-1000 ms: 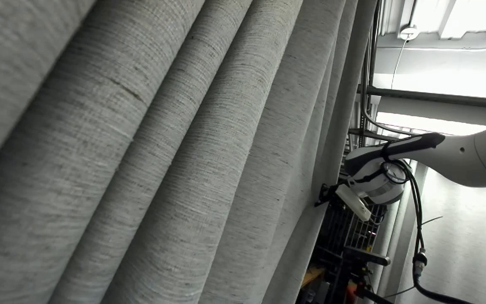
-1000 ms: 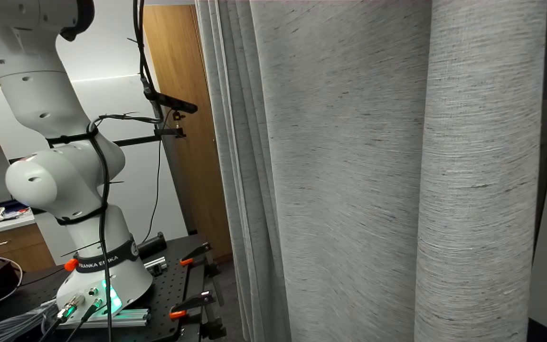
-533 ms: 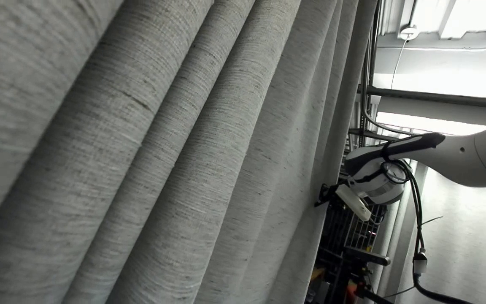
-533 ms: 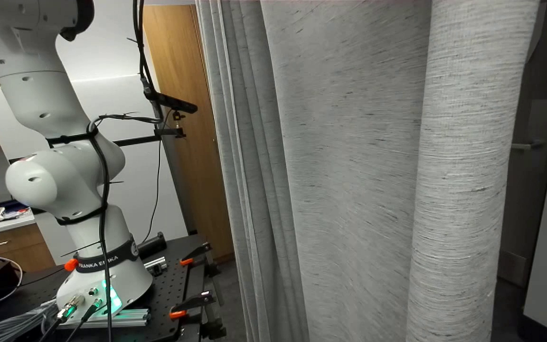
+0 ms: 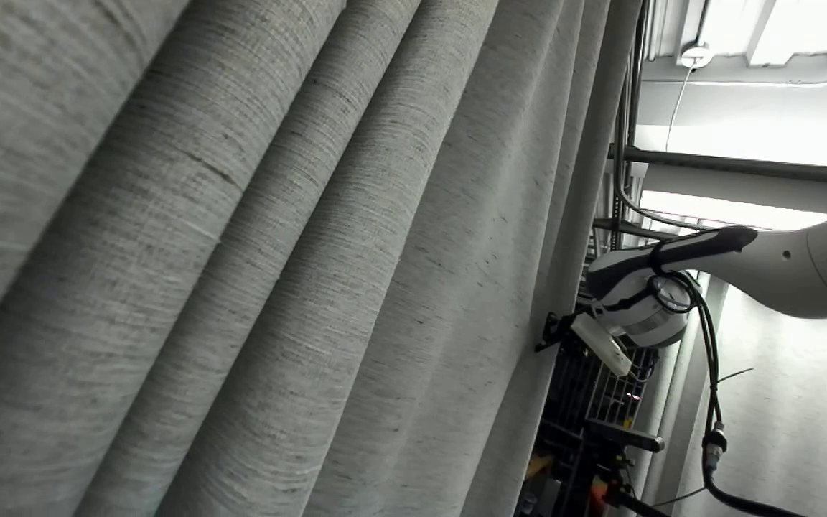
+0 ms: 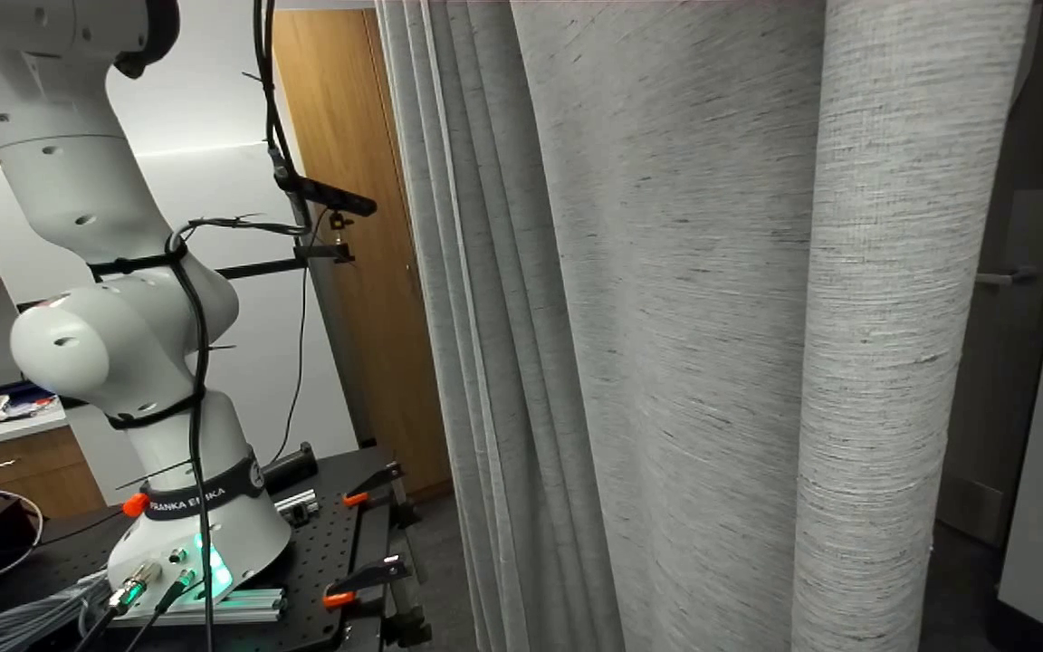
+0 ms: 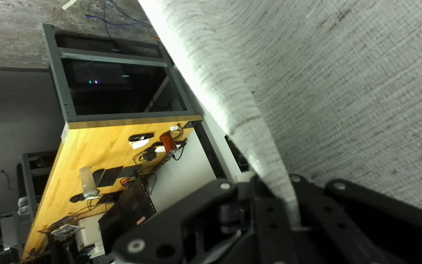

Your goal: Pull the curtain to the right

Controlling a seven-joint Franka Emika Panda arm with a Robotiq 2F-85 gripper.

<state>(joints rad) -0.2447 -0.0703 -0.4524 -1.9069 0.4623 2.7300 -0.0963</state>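
Note:
The heather-grey curtain hangs in deep folds and fills most of an exterior view; it also hangs in an exterior view to the right of the robot. In the wrist view the curtain covers the right side, its edge fold running down between the fingers. My gripper is shut on this edge fold, one black finger on each side. In an exterior view the gripper sits at the curtain's edge, part of it against the fabric. The gripper is out of view in an exterior view that shows the arm.
A wooden-topped table with cables and a laptop stands beyond the curtain edge in the wrist view. A camera on a bar stands between the arm and curtain. Clamps stick out from the robot's black table. A door handle shows beyond the curtain.
The curtain's folds have swayed. Its left folds moved right and its right edge swung left, uncovering the door behind. The arm and gripper show no visible movement.

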